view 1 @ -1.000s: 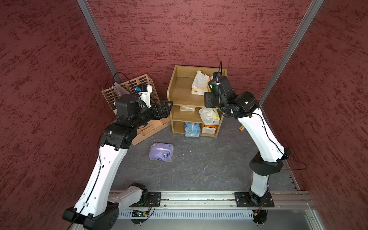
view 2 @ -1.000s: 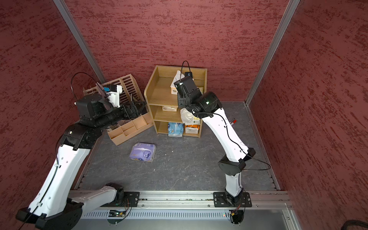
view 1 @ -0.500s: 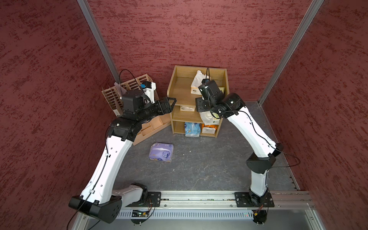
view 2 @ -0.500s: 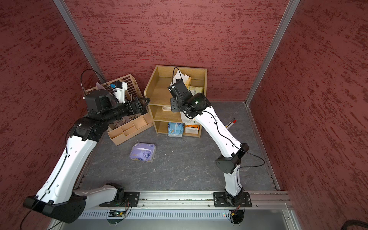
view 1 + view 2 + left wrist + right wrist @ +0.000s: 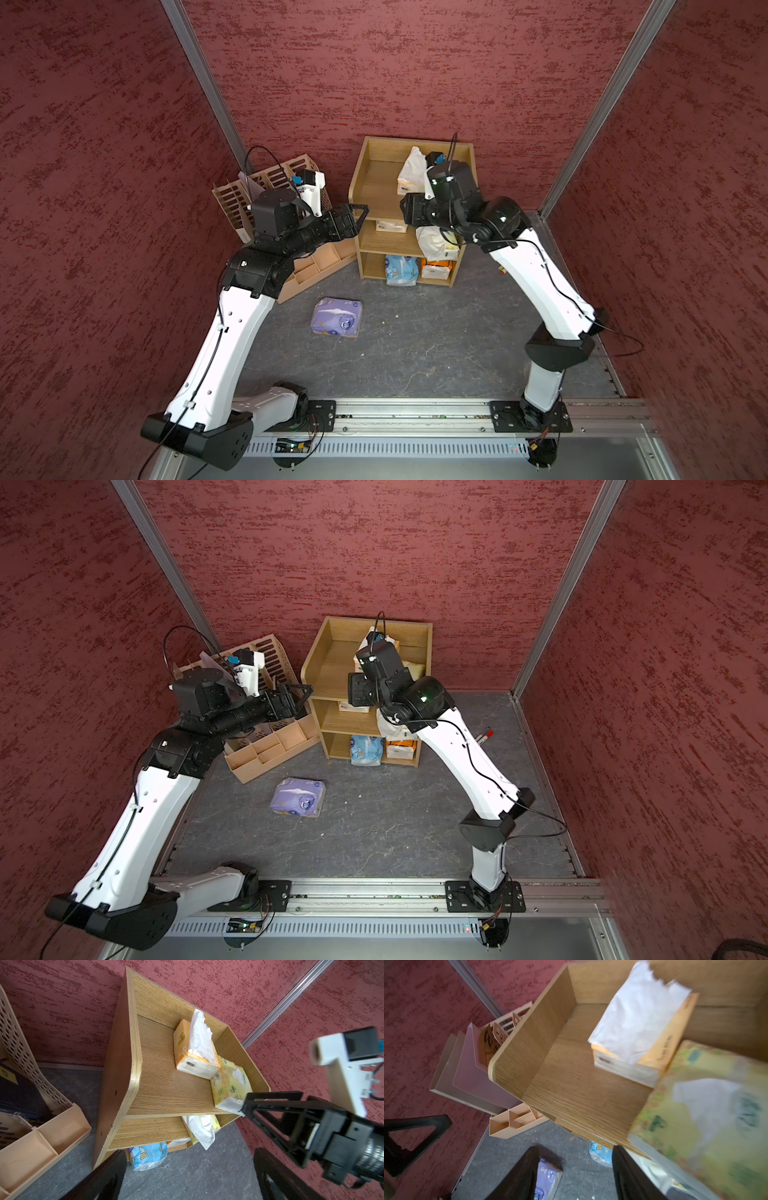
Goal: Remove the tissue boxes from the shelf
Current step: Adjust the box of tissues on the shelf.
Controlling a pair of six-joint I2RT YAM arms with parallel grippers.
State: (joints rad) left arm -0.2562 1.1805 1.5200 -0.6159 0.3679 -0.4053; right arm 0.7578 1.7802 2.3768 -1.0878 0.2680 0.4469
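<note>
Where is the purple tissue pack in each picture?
In a top view: the purple tissue pack lies on the grey floor, in front of the shelf.
In a top view: the same spot.
Left wrist view: not in it.
Right wrist view: on the floor, near the blue tissue pack.
Shared landmark: the shelf, in all four.

We see soft, even light from above in both top views, sharp throughout, with only faint shadows on the grey floor. The left wrist view is bright and crisp on the shelf, with wide-angle stretching at its edges. The right wrist view is smeared, worst on the yellow-green tissue pack near the lens.
</note>
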